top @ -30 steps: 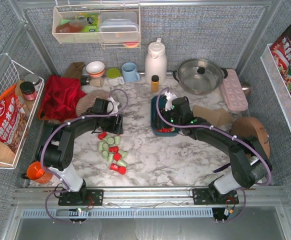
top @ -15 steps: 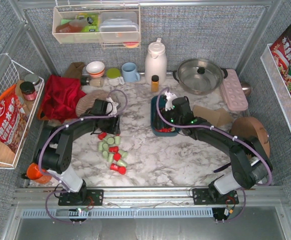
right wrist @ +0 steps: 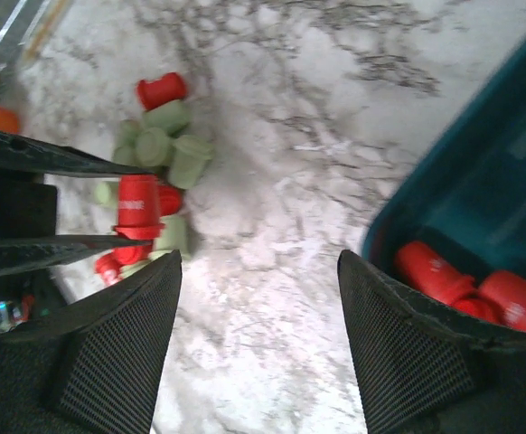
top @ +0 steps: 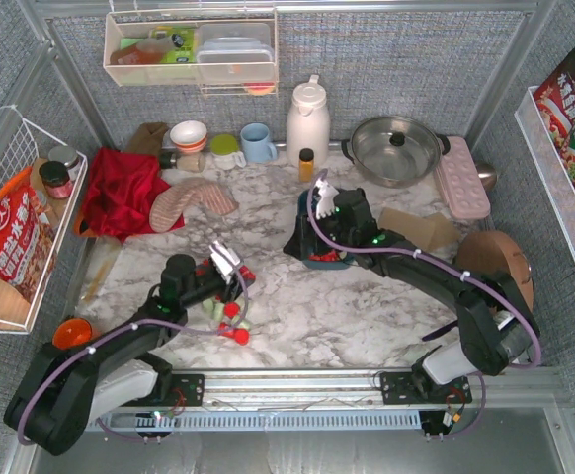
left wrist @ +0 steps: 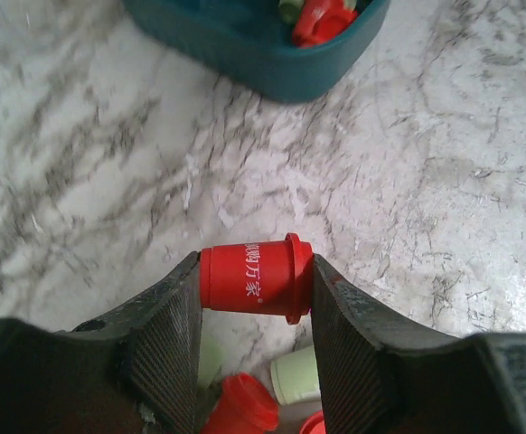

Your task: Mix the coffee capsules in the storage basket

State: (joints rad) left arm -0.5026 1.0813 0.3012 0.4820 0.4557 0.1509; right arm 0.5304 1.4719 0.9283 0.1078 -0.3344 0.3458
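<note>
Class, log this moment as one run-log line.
left end effector: shut on red tapered coffee capsule | right end effector: open at edge of dark teal rectangular basket | marble table: loose red and mint-green capsules

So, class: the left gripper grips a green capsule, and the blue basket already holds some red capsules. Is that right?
Not quite. The left wrist view shows the left gripper shut on a red capsule, not a green one. The blue basket does already hold some red capsules.

top camera looks down from high behind the near edge, taking in the whole table [top: 367,306]. wrist cameras hover close over the marble, facing each other, both catching the storage basket [left wrist: 245,54] and coffee capsules [right wrist: 159,136].
</note>
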